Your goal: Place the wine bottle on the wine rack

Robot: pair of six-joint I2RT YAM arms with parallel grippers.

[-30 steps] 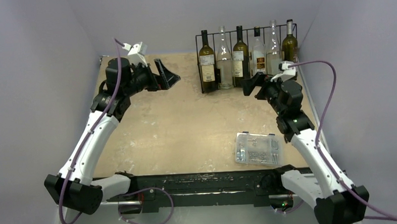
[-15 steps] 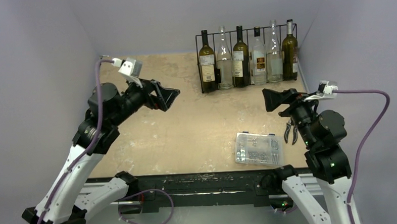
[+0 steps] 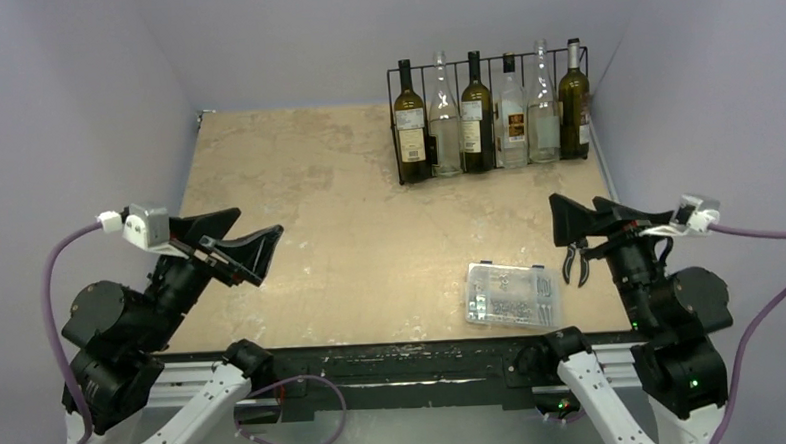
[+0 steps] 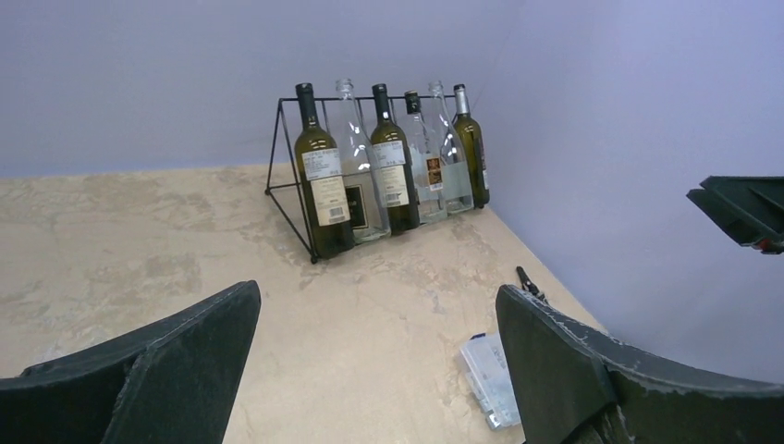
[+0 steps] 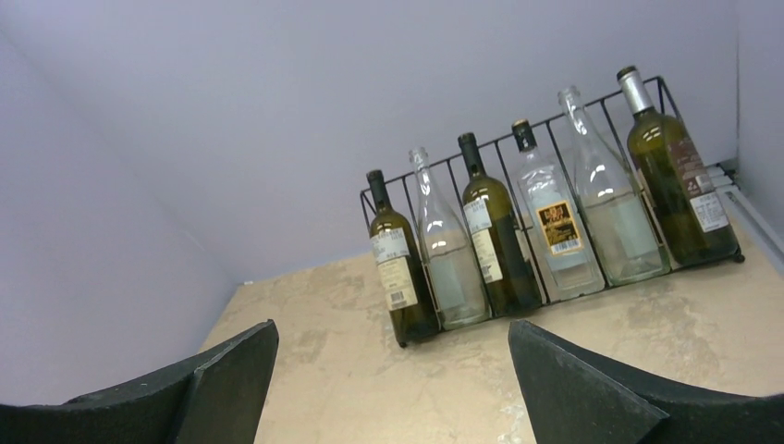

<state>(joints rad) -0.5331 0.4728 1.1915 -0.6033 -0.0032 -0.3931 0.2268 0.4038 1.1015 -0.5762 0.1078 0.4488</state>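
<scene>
Both end effectors are spread wide and hold nothing: the left end effector (image 3: 238, 241) hangs at the lower left of the overhead view and the right end effector (image 3: 599, 218) at the right edge, each well apart from the rack (image 3: 391, 122). Six bottles (image 3: 476, 113) stand upright in that rack at the upper right of the overhead view, one to a slot, dark and clear glass mixed, against the back wall. A second ago the right arm was just in front of the rack's right half and the left arm was high at the upper left. Both have since pulled back toward the bottom of the frame with jaws apart. No bottle lies loose on the tabletop (image 3: 349, 214), so the task looks finished and the arms seem to be retreating to rest. Outward from the rack, a clear box (image 3: 510, 295) sits at the lower right. Just beside it lies a small black-handled tool (image 3: 574, 262), pliers or snips; I cannot tell which. Which bottle went in last cannot be told. The labels are too small to read, and the arms' lower links run out of the bottom corners of the frame.
</scene>
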